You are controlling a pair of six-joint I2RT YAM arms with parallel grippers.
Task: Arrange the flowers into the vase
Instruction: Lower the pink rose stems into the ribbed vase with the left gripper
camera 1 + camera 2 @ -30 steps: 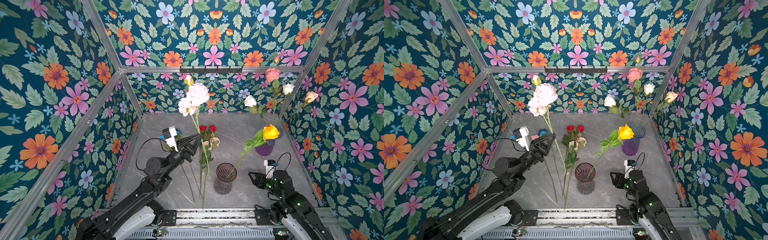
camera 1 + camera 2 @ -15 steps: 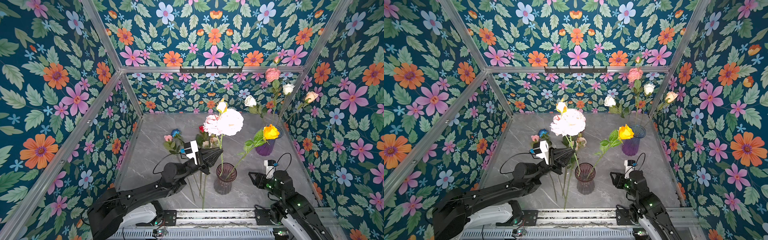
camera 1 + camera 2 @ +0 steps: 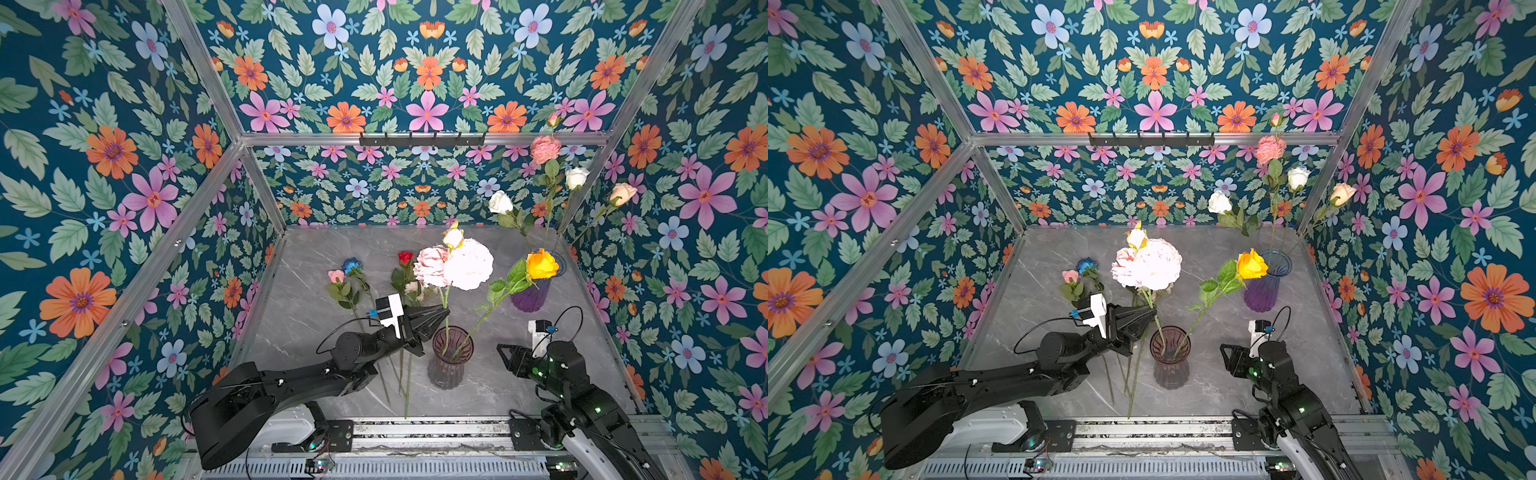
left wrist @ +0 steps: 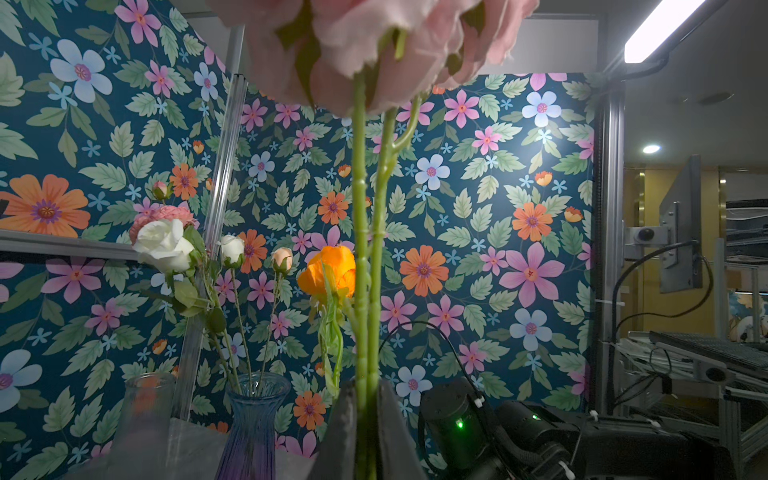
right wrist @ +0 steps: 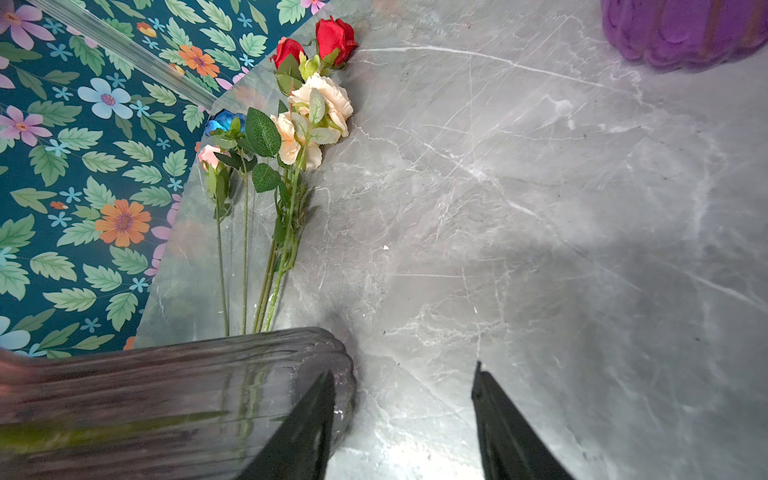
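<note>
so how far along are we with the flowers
Done: yellow rose stands in the smoky vase; other blooms fill the purple vase. In hand: left gripper shut on the pink peonies, stems dipping into the smoky vase. Left: loose flowers lying on the table.

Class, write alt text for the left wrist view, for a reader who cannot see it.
Two green stems, pinched between dark fingers, rise to pink peony heads. Behind are an orange rose and white roses in a blue vase.
</note>
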